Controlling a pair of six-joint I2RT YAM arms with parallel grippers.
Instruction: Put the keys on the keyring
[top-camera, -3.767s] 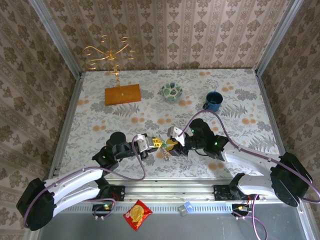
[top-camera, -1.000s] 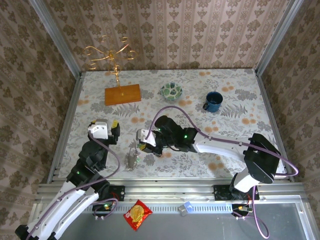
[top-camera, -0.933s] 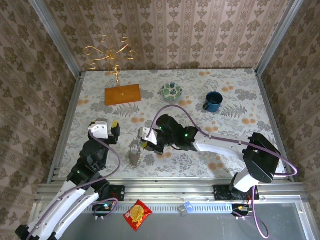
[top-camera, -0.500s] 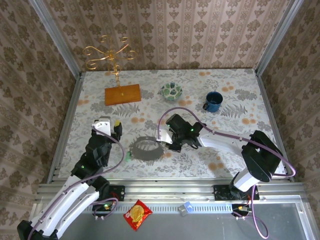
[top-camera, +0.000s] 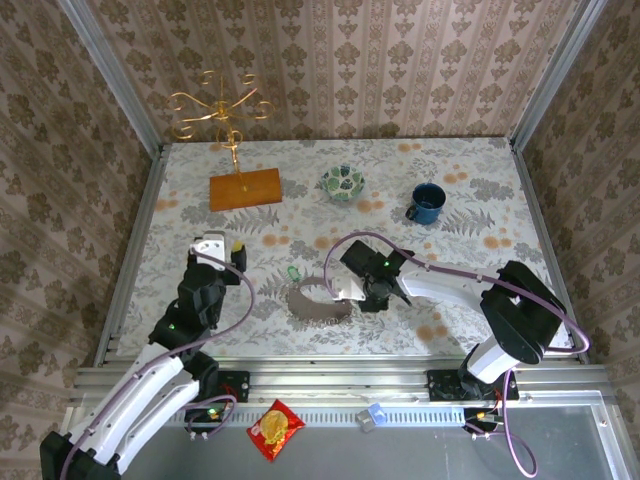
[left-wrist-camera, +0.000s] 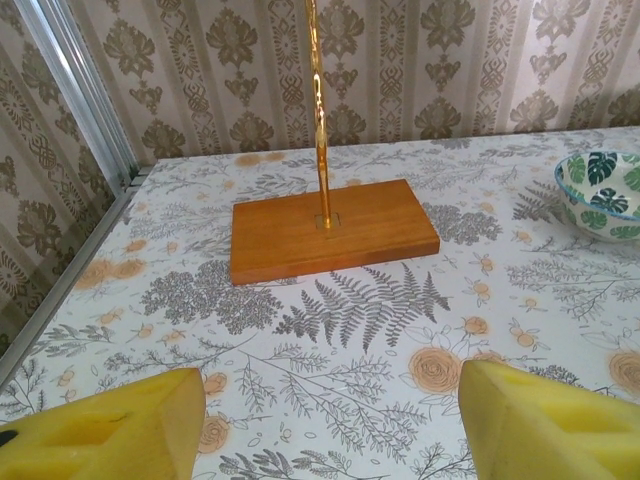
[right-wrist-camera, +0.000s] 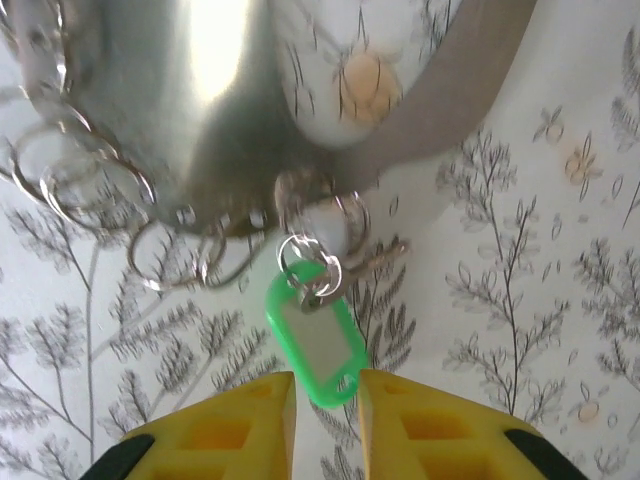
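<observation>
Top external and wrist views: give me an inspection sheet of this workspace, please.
Surface: floral tablecloth, flat, no spill seen.
Job's things: keyring blurred, small rings on it; green key appears linked to them.
Clutter: wire stand, bowl, mug; snack packet off the table.
Grippers: left gripper open, empty; right gripper fingers opening at the green key.
Cables: purple cables loop along both arms.
Surroundings: patterned wallpaper, metal frame.

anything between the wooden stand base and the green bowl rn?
Nothing. Between the wooden base and the bowl lies only bare flowered tablecloth, seen in the left wrist view. The top view shows the same gap.
</observation>
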